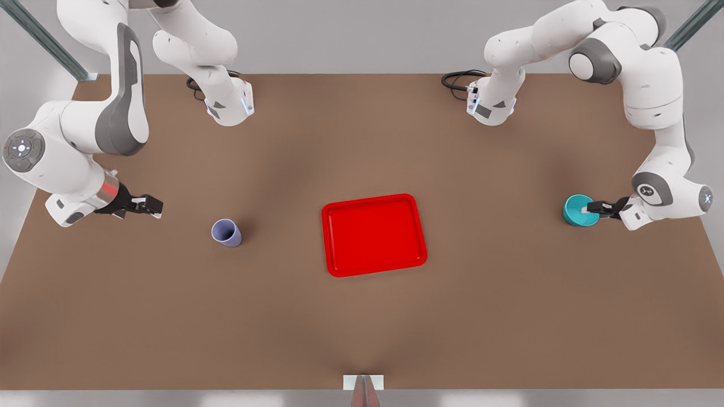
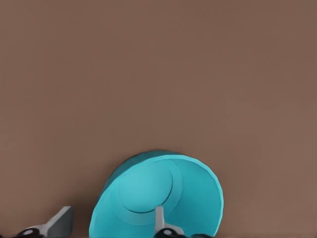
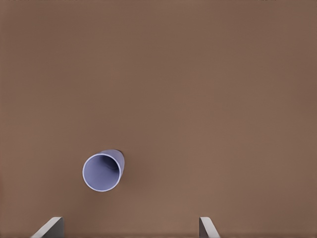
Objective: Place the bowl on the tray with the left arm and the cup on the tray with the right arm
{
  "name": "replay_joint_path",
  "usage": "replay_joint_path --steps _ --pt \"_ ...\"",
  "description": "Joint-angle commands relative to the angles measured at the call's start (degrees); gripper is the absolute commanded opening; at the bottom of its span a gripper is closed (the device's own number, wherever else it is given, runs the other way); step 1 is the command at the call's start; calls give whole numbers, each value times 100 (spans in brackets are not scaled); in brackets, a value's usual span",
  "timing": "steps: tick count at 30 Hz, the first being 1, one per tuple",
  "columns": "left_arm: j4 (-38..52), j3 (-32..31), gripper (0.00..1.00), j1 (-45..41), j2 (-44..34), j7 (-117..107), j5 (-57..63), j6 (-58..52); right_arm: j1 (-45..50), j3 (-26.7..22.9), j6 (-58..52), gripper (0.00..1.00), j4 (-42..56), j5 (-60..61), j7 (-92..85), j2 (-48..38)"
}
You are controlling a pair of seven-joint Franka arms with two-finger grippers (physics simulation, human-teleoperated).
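The teal bowl (image 1: 578, 210) sits on the table at the front view's far right. My left gripper (image 1: 595, 208) is open and straddles the bowl's rim there. In the left wrist view one finger (image 2: 159, 218) is inside the bowl (image 2: 148, 191), while the other finger (image 2: 59, 223) stands apart outside its wall. The lavender cup (image 1: 226, 232) stands upright left of the red tray (image 1: 373, 234), which lies bare at mid-table. My right gripper (image 1: 151, 204) is open, above the table and left of the cup. The cup (image 3: 102, 171) shows ahead of its fingertips (image 3: 49, 227).
Both arm bases stand at the table's back edge, with black cables (image 1: 457, 79) beside them. A small white bracket (image 1: 363, 382) sits at the middle of the front edge. Brown table (image 1: 362, 328) stretches between the cup, the tray and the bowl.
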Motion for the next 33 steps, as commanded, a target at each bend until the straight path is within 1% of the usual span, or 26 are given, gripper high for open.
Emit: replay_joint_path --steps 1,4,5,6,8,19,20,22,23,24,25,26,27,28,29,31,32,33 --pt "0 -2 50 0 13 -2 19 1 -1 0 0 100 0 0 0 0" --pt "0 -10 40 -9 22 -46 19 1 -1 0 0 100 0 0 0 0" --pt "0 -19 35 -9 22 -55 1 -8 -1 0 0 100 0 0 0 0" --pt "0 -10 24 -9 22 -55 1 -25 -1 0 0 100 0 0 0 0" --pt "0 -19 21 -9 30 -46 -8 1 -1 0 0 100 0 0 0 0" --pt "44 -28 21 -70 -14 -257 -8 -8 -9 0 0 100 0 0 -9 0" --pt "35 -28 21 -227 -180 -449 -25 -113 -9 0 0 100 0 0 -9 0" --pt "35 -63 21 -1440 -892 -2119 -16 -324 -9 0 0 100 0 0 -9 0" --pt "44 -63 21 -2003 -1121 -2515 -25 -324 -9 0 0 100 0 0 -9 0" --pt "105 -63 21 -2485 -1182 -2927 -34 -280 -9 0 0 100 0 0 -9 0" --pt "237 -72 21 -2811 -1174 -3182 -43 -263 -9 0 -9 100 0 0 -9 0" --pt "299 -72 21 -3356 -1148 -3491 -113 -219 -9 0 0 100 0 0 -9 0" --pt "632 -72 21 -3787 -989 -3868 -254 -350 -9 0 0 100 0 0 -9 0" --pt "1009 -220 21 -3990 -780 -4228 -263 -639 -9 0 0 100 0 0 -9 0" --pt "1370 -519 21 -4008 -568 -4588 -263 -790 -9 -9 0 100 0 0 -9 0" --pt "1854 -1354 21 -4034 -199 -5889 -254 -755 -9 0 0 100 0 0 -9 0" --pt "1960 -1531 21 -4104 -67 -6495 -236 -685 -9 0 0 100 0 0 -9 0" --pt "1995 -1531 21 -4385 13 -6822 -280 -667 -9 0 0 100 0 0 -9 0"
